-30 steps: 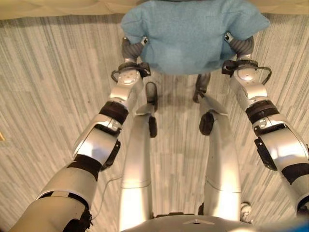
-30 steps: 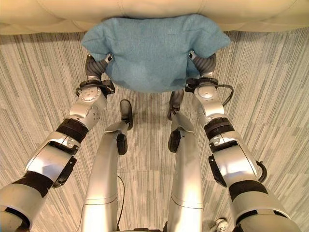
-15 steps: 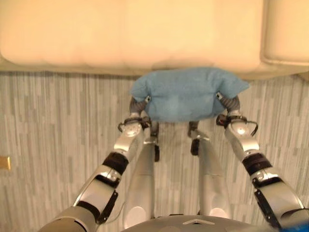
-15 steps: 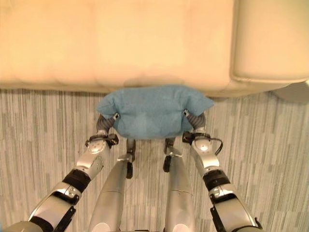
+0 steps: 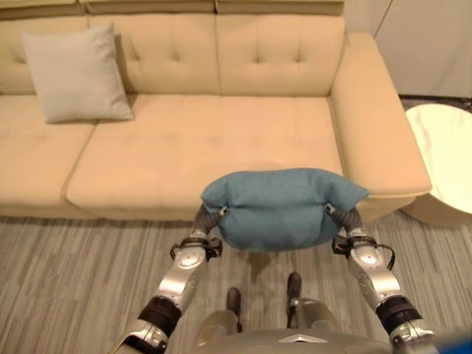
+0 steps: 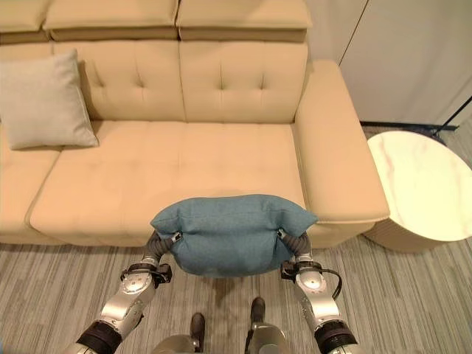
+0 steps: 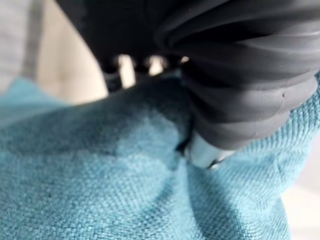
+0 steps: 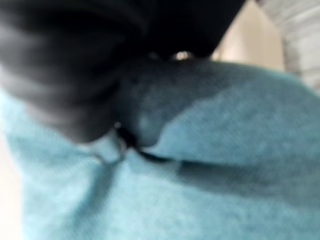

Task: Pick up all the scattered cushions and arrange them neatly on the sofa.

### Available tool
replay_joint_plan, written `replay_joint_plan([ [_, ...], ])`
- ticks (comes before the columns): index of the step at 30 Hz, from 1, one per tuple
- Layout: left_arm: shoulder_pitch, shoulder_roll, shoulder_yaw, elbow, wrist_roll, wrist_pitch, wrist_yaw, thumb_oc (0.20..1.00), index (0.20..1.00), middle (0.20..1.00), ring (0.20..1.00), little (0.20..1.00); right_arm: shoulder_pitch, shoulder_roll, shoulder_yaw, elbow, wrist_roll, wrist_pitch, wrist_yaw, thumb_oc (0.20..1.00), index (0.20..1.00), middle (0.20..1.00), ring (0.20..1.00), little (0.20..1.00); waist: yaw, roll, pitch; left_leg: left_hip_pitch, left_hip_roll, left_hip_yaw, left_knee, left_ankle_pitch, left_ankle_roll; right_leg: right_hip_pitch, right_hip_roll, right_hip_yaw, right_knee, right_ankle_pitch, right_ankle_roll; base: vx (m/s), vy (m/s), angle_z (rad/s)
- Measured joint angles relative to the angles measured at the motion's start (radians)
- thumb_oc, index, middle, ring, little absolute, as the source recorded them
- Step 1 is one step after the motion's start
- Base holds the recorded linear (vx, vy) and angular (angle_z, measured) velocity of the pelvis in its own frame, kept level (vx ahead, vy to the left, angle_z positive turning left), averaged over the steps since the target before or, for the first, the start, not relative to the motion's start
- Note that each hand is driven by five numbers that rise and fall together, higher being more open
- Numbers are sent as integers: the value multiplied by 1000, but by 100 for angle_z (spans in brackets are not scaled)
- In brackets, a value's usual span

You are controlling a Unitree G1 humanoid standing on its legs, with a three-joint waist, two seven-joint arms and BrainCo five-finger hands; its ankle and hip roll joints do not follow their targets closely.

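A blue cushion (image 5: pixel 284 206) hangs in the air between my two hands, just before the front edge of the beige sofa (image 5: pixel 184 140). My left hand (image 5: pixel 206 220) presses into its left end and my right hand (image 5: pixel 348 218) into its right end. Up close in the wrist views, the blue cloth (image 7: pixel 125 190) dents under the left hand's dark cover (image 7: pixel 240 75), and the cloth (image 8: pixel 225 125) folds under the right hand's cover (image 8: pixel 60 65). A grey cushion (image 5: pixel 76 74) leans upright against the sofa's backrest at the left.
A round white side table (image 6: pixel 420 188) stands to the right of the sofa's right armrest (image 6: pixel 332 147). The sofa's middle and right seats are bare. Striped grey floor lies below the cushion.
The camera has tilted up from the floor to the right part of the sofa. The blue cushion, still between both hands, has risen to about seat height in front of the sofa.
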Motion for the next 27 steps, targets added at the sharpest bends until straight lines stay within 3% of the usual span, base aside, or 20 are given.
replay_joint_plan([
  [2, 19, 0, 6, -1, 3, 13, -6, 200, 200, 200, 200, 200, 11, -1, 1, 0, -16, 23, 10, 200, 200, 200, 200, 200, 7, 2, -2, 64, -2, 4, -25, 0, 1, 56, 1, 8, -20, 5, 2, 127, 124, -11],
  [5, 65, -2, 8, -3, 22, 27, -25, 200, 200, 200, 200, 200, 51, -1, -2, -15, -27, 36, 25, 200, 200, 200, 200, 200, 24, -2, -57, 110, -20, 34, -51, -7, 23, 80, -6, 40, -33, 16, 20, 39, 230, -35],
  [6, 73, -7, 8, -5, 27, 27, -33, 200, 200, 200, 200, 200, 63, -1, -5, -18, -35, 37, 25, 200, 200, 200, 200, 200, 28, -9, -65, 99, -42, 49, -37, -16, 51, 37, -19, 49, 33, 21, 34, -86, 287, -35],
  [7, 67, -8, 8, -1, 27, 29, -36, 200, 200, 200, 200, 200, 63, -4, -15, -21, -46, 37, 25, 200, 200, 200, 200, 200, 27, -10, -59, 54, -57, 56, 13, -35, 81, -57, -44, 70, 180, 15, 47, -73, 212, -30],
  [9, 56, -10, 7, -1, 28, 33, -37, 200, 200, 200, 200, 200, 64, -4, -16, -20, -53, 39, 20, 200, 200, 200, 200, 200, 16, -19, -41, 17, -76, 58, 63, -44, 109, -169, -75, 109, 350, 57, 105, 20, 107, -6],
  [10, 57, -1, 9, 0, 27, 35, -34, 200, 200, 200, 200, 200, 65, 5, -12, -17, -53, 39, 20, 200, 200, 200, 200, 200, 18, -32, -35, -6, -90, 61, 86, -57, 120, -208, -77, 132, 408, 24, 110, 148, -12, 11],
  [12, 63, 4, 9, 0, 27, 42, -34, 200, 200, 200, 200, 200, 68, 4, -8, -16, -54, 47, 25, 200, 200, 200, 200, 200, 27, -36, -30, -8, -104, 49, 65, -38, 113, -205, -19, 129, 394, -51, 84, 232, -84, 10],
  [14, 52, 3, 25, 1, 27, 44, -28, 200, 200, 200, 200, 200, 65, 3, 10, -18, -54, 49, 26, 200, 200, 200, 200, 200, 24, -26, -25, -26, -111, 1, 38, -6, 84, -185, 119, 229, 273, -112, 69, 196, -127, 47],
  [15, 44, 7, 24, 0, 28, 44, -27, 200, 200, 200, 200, 200, 68, 2, 9, -18, -54, 51, 26, 200, 200, 200, 200, 200, 13, -43, -21, -26, -127, -8, 28, 1, 76, -152, 152, 250, 189, -100, 51, 175, -188, 102],
  [16, 59, -14, 22, 0, 29, 52, -26, 200, 200, 200, 200, 200, 71, 0, 4, -18, -54, 52, 22, 200, 200, 200, 200, 200, 21, -35, -15, 2, -144, -53, 29, -5, 79, -86, 151, 245, 126, -40, -25, 214, -322, 124],
  [17, 62, -27, 22, 0, 29, 52, -21, 200, 200, 200, 200, 200, 78, -6, 1, -19, -53, 52, 20, 200, 200, 200, 200, 200, 18, -26, -15, 11, -139, -90, 29, -5, 71, -45, 153, 220, 80, -27, -51, 145, -284, 176],
  [18, 40, -36, 15, 19, 28, 51, -25, 200, 200, 200, 200, 200, 93, -14, -6, -33, -53, 50, 17, 200, 200, 200, 200, 200, 14, -49, 2, -23, -163, -157, 89, 23, -67, 16, 115, 139, 26, -6, -111, 128, -270, 241],
  [19, 22, -53, -10, 42, 27, 51, -31, 200, 200, 200, 200, 200, 136, -19, -47, -67, -53, 50, 13, 200, 200, 200, 200, 200, -3, -67, 0, -117, -201, -103, 261, 50, -108, 40, 71, 84, 4, -27, -119, 69, -128, 247],
  [20, 26, -55, -14, 36, 27, 42, -37, 200, 200, 200, 200, 200, 120, -13, -67, -71, -53, 46, 15, 200, 200, 200, 200, 200, 19, -68, 5, -242, -177, 1, 456, 36, -83, 50, 76, 61, -15, -50, -152, 161, -103, 144],
  [21, 31, -35, -15, 35, 25, 44, -37, 200, 200, 200, 200, 200, 84, 0, -67, -52, -53, 48, 19, 200, 200, 200, 200, 200, 39, -64, 6, -268, -109, 29, 452, 1, -32, 63, 105, 71, -34, -50, -178, 237, -49, 45],
  [22, 26, -26, -15, 30, 27, 44, -40, 200, 200, 200, 200, 200, 68, 2, -67, -53, -53, 48, 18, 200, 200, 200, 200, 200, 41, -79, 16, -265, -80, 17, 304, 0, -34, 76, 113, 74, -67, -31, -160, 309, 12, -19],
  [23, 15, -28, -15, 29, 27, 43, -39, 200, 200, 200, 200, 200, 36, 3, -68, -38, -53, 48, 11, 200, 200, 200, 200, 200, 36, -85, 27, -269, -84, -3, 91, 20, -40, 88, 118, 95, -107, -14, -136, 359, 127, -45],
  [24, 19, -30, -6, 23, 27, 46, -39, 200, 200, 200, 200, 200, 3, 1, -64, -17, -53, 51, 8, 200, 200, 200, 200, 200, 30, -79, 51, -272, -78, -4, -15, 44, -34, 103, 143, 126, -107, -25, -121, 378, 210, -83],
  [25, 31, -28, -1, 22, 27, 50, -39, 200, 200, 200, 200, 200, 8, 1, -50, -18, -54, 51, 9, 200, 200, 200, 200, 200, 27, -72, 53, -265, -68, 1, -15, 60, -26, 125, 167, 151, -105, -41, -120, 330, 233, -119],
  [27, 52, -22, 4, 5, 27, 52, -38, 200, 200, 200, 200, 200, 39, 2, -39, -27, -55, 52, 10, 200, 200, 200, 200, 200, 19, -68, 45, -168, -83, 3, 28, 80, 26, 160, 179, 215, -63, -99, -120, 181, 210, -124],
])
